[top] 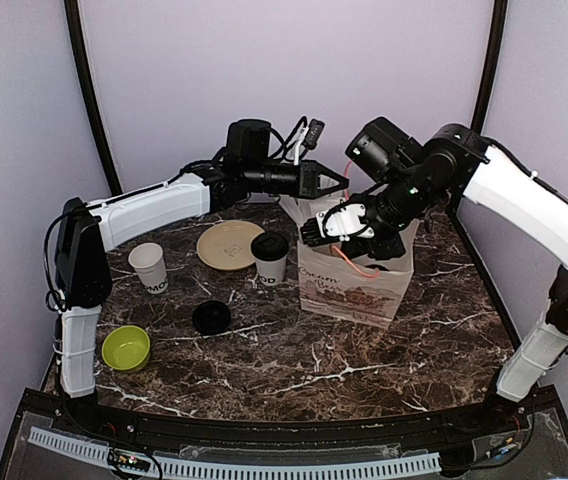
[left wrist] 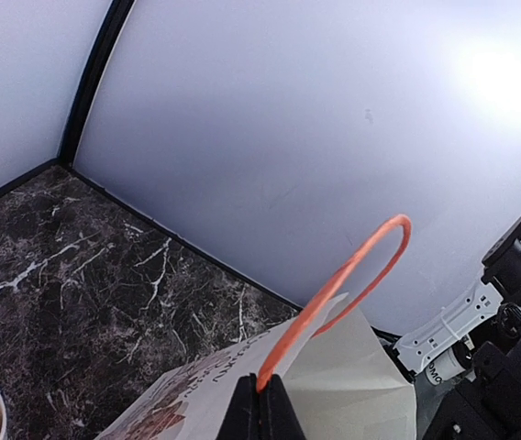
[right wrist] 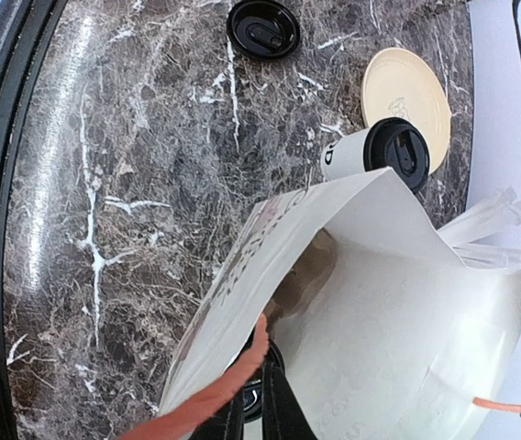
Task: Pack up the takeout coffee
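Observation:
One takeout coffee cup (top: 269, 258) with a black lid stands on the table left of the white paper bag (top: 349, 285); it also shows in the right wrist view (right wrist: 380, 154). A second black lid (right wrist: 252, 403) shows inside the bag, under my right fingers. My left gripper (top: 336, 182) is shut on the bag's far orange handle (left wrist: 352, 266), pinched at the tips (left wrist: 261, 390). My right gripper (top: 311, 232) is at the bag's near rim, jaws close together (right wrist: 252, 377) on the near orange handle (right wrist: 205, 408). The bag mouth is held open.
A lidless white printed cup (top: 148, 266) stands at the left, a loose black lid (top: 211, 317) in front of it. A tan plate (top: 230, 244) lies behind the lidded cup. A green bowl (top: 126, 347) sits front left. White wrapped straws (right wrist: 485, 215) stand behind the bag.

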`<act>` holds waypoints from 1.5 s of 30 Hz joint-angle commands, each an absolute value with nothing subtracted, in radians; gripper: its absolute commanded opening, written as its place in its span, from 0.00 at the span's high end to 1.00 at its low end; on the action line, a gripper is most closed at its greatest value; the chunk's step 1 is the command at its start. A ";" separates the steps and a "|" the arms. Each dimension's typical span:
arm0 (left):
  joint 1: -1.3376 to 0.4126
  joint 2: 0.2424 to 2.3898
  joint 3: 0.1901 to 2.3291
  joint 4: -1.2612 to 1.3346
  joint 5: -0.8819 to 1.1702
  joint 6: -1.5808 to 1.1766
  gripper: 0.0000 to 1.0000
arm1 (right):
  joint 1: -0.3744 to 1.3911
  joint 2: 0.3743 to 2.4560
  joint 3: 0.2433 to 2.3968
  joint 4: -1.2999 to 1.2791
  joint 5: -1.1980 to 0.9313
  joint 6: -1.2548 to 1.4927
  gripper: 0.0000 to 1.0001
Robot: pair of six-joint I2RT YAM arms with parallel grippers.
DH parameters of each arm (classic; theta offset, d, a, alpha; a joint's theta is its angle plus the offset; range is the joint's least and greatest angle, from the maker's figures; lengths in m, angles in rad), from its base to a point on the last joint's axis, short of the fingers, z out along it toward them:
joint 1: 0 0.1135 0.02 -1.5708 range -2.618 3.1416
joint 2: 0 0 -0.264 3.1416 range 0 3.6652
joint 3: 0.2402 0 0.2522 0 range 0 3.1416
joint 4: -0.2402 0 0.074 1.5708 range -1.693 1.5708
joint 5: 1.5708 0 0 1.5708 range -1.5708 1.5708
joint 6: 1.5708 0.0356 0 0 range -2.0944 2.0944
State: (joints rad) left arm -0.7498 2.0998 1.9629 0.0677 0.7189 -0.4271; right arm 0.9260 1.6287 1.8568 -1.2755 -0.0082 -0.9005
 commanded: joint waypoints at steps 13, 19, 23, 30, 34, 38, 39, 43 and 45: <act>-0.741 2.004 2.216 -0.380 0.394 -0.089 0.30 | 0.702 1.538 2.019 -1.191 0.003 -0.866 0.60; -0.741 1.904 2.149 -0.753 -0.002 0.128 0.18 | 0.610 1.475 1.954 -1.145 -0.042 -0.800 0.52; -0.728 1.871 2.051 -0.845 -0.101 0.151 0.08 | 0.500 1.477 1.942 -1.129 -0.037 -0.792 0.41; -0.689 2.023 2.181 -0.994 0.042 0.064 0.05 | 0.410 1.491 1.886 -1.097 -0.033 -0.753 0.26; -0.678 2.118 2.253 -1.013 0.073 0.046 0.05 | 0.376 1.489 1.860 -1.085 -0.047 -0.734 0.24; -0.667 2.177 2.277 -1.028 0.087 0.019 0.06 | 0.367 1.474 1.829 -1.081 -0.053 -0.733 0.23; -0.665 2.184 2.278 -1.030 0.091 0.013 0.06 | 0.367 1.471 1.823 -1.081 -0.052 -0.734 0.23; -0.656 2.223 2.292 -1.027 0.133 0.008 0.13 | 0.365 1.465 1.800 -1.077 -0.050 -0.736 0.23; -0.655 2.245 2.300 -1.022 0.130 0.006 0.13 | 0.364 1.465 1.794 -1.077 -0.052 -0.735 0.23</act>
